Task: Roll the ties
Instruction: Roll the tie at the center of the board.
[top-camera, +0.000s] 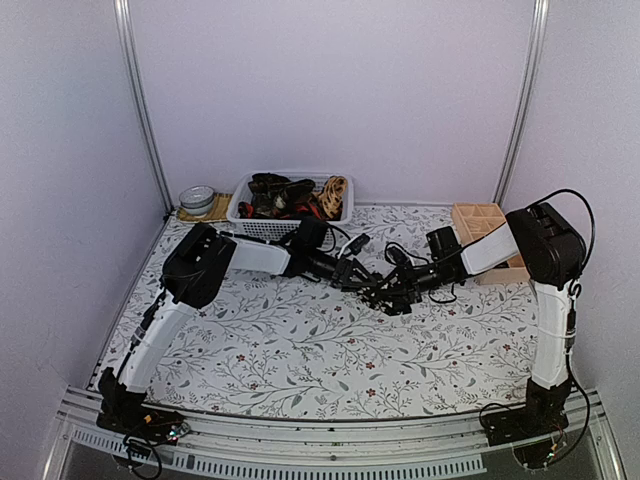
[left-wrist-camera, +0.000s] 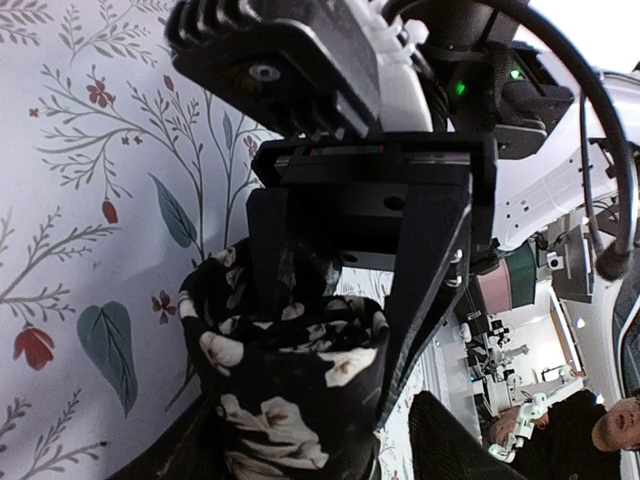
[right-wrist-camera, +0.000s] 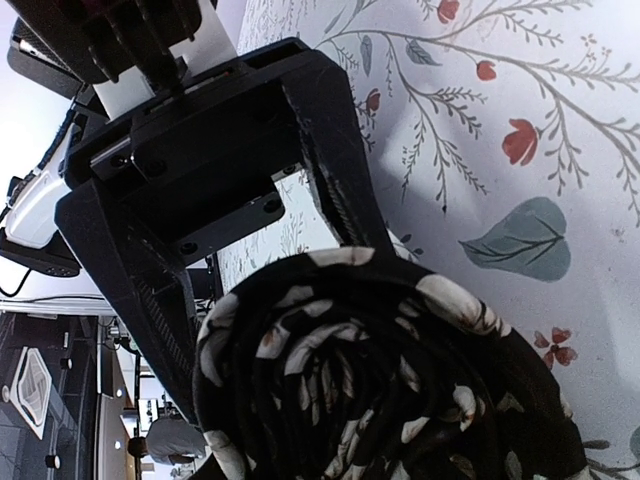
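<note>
The left hand (left-wrist-camera: 330, 350) is opening while the right hand (right-wrist-camera: 290, 320) pinches the rolled floral tie (right-wrist-camera: 380, 390) mid-frame (coil looks tight); the right loosening early could let it unwind.

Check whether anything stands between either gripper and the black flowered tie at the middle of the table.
Nothing visible does. The rolled black cloth necktie with pale flowers sits directly between the fingers of the right gripper. The left gripper has the same cloth between its own fingers, with no other thing in either gap.
</note>
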